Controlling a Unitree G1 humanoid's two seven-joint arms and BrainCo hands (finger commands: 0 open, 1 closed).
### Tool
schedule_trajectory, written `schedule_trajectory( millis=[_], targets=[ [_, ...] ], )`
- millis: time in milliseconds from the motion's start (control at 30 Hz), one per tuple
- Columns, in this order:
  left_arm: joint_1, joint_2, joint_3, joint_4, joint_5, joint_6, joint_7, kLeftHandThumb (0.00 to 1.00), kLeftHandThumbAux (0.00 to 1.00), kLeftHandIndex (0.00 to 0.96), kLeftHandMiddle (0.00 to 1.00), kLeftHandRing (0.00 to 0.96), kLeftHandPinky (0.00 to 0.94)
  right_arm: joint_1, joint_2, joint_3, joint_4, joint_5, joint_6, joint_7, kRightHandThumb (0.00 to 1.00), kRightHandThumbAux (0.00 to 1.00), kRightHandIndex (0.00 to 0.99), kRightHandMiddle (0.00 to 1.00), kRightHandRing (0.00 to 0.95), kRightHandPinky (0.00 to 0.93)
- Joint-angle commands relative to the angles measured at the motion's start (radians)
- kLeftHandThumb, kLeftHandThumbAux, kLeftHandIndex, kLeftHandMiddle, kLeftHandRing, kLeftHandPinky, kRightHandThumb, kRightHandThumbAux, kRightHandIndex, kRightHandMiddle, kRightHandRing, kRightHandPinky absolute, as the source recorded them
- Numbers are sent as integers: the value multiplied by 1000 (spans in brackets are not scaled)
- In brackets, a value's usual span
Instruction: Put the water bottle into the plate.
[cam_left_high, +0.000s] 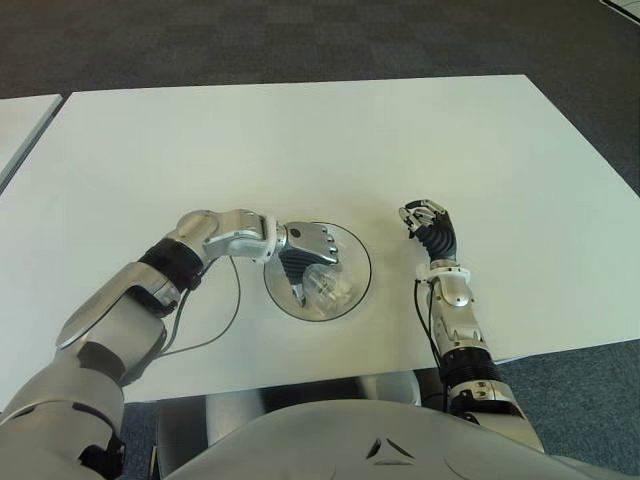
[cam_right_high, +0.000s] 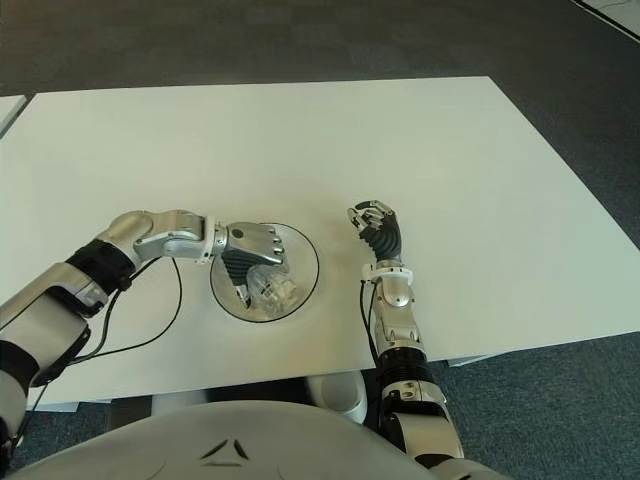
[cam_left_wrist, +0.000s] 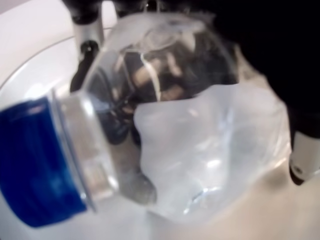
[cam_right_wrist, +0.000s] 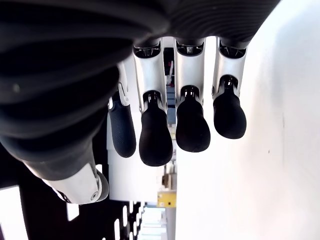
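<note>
A clear glass plate (cam_left_high: 352, 262) sits near the front edge of the white worktop (cam_left_high: 300, 140), and the water bottle (cam_left_high: 325, 287) lies on its side inside it, a crumpled transparent bottle with a blue cap (cam_left_wrist: 35, 165). The left hand (cam_left_high: 303, 256) covers the bottle from above, fingers (cam_left_high: 297, 282) wrapped around its body, so it is grasping the bottle over the plate's centre. Much of the bottle is hidden beneath the palm in the eye views; whether it touches the plate's floor cannot be told. The left forearm reaches in from the plate's 9 o'clock. The right hand (cam_left_high: 427, 224) shows at the plate's 3 o'clock, apart from it, its fingers (cam_right_wrist: 156, 135) curled inward and holding nothing.
</note>
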Motion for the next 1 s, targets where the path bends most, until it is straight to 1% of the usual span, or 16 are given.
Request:
schedule_trajectory(
  millis=[33,100,133,200,267,367,433,567,600,633,667,700,767,800,900,1000],
  targets=[
    [94,23,-28,-29,33,31,-17,855,666,405,549,864,851,9,5,-2,3,8,0,3,702,731,439,760,745,723],
    [109,26,-29,-32,58,35,30,855,666,404,560,824,799,9,5,-3,5,8,-2,3,702,730,439,760,746,727],
    [114,28,-30,-34,72,36,56,889,659,397,556,720,731,9,5,-4,6,8,-3,3,702,730,439,761,748,729],
    [116,34,-32,-48,122,29,151,925,652,391,554,605,633,8,5,-5,10,7,-6,2,702,730,439,763,749,729],
    [112,43,-44,-65,204,28,289,935,650,387,550,561,578,7,5,-5,12,6,-5,3,702,730,439,763,749,727],
    [106,47,-65,-67,286,48,425,942,649,383,542,529,544,7,4,-5,13,6,-4,4,702,730,439,764,750,726],
    [105,46,-88,-64,369,88,585,943,648,382,537,521,540,6,3,-4,14,6,-3,6,702,730,439,763,749,727],
    [85,41,-135,-38,465,133,805,943,648,383,534,515,537,5,2,-3,15,4,-3,6,702,730,439,762,748,727],
    [75,40,-146,-35,488,144,848,829,592,341,441,425,454,5,2,-3,15,2,-2,5,702,730,439,761,747,727],
    [67,40,-155,-31,503,152,875,704,578,263,333,322,362,5,2,-2,15,2,-2,5,702,731,439,760,746,725],
    [53,43,-158,-36,509,148,886,659,573,235,295,285,328,4,2,-2,15,2,-1,5,702,731,439,759,746,725],
    [42,45,-161,-37,511,144,893,564,575,175,210,203,248,4,2,-2,15,2,0,5,702,731,439,758,745,724],
    [28,49,-173,-38,524,149,909,480,578,122,136,132,177,4,2,-2,15,3,0,6,702,731,439,757,744,724],
    [23,51,-182,-37,533,156,918,416,585,79,87,84,113,5,2,-2,15,3,-1,7,702,731,438,756,743,724],
    [18,58,-200,-39,551,178,919,295,582,26,28,27,37,5,3,-3,15,7,-3,11,701,731,438,755,742,721],
    [16,66,-209,-49,553,192,908,217,564,8,9,8,12,4,4,-5,16,8,-4,10,701,731,438,754,740,719]
  ],
)
